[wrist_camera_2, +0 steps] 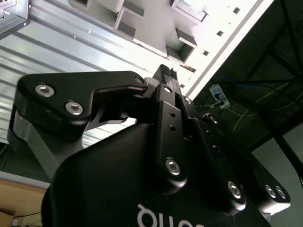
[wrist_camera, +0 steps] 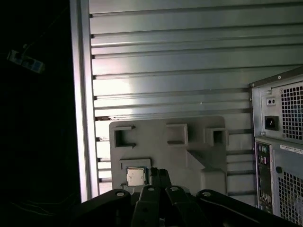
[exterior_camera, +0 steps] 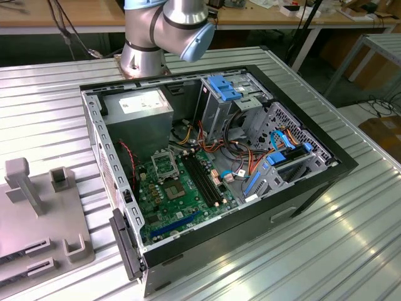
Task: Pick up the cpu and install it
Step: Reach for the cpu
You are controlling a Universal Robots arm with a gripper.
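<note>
The cpu (wrist_camera: 136, 177) is a small square chip with a silvery top. It lies flat in a shallow recess of the grey fixture plate (wrist_camera: 189, 156) in the first wrist view. My gripper (wrist_camera: 159, 174) hangs well above that plate, its fingertips pressed together with nothing between them and showing just beside the cpu. In the second wrist view the black gripper (wrist_camera_2: 164, 78) points at the pale fixture plate (wrist_camera_2: 156, 19). In the exterior view the open computer case (exterior_camera: 213, 169) lies on the table with its green motherboard (exterior_camera: 182, 197) and the dark square socket (exterior_camera: 164, 164) exposed.
The grey fixture plate (exterior_camera: 37, 219) with upright blocks lies at the exterior view's left of the case. The arm's base (exterior_camera: 143, 53) stands behind the case on the ribbed metal table (exterior_camera: 326, 238). Cables and blue drive brackets (exterior_camera: 276, 160) crowd the case's far side. The case's rear panel (wrist_camera: 279, 146) borders the fixture.
</note>
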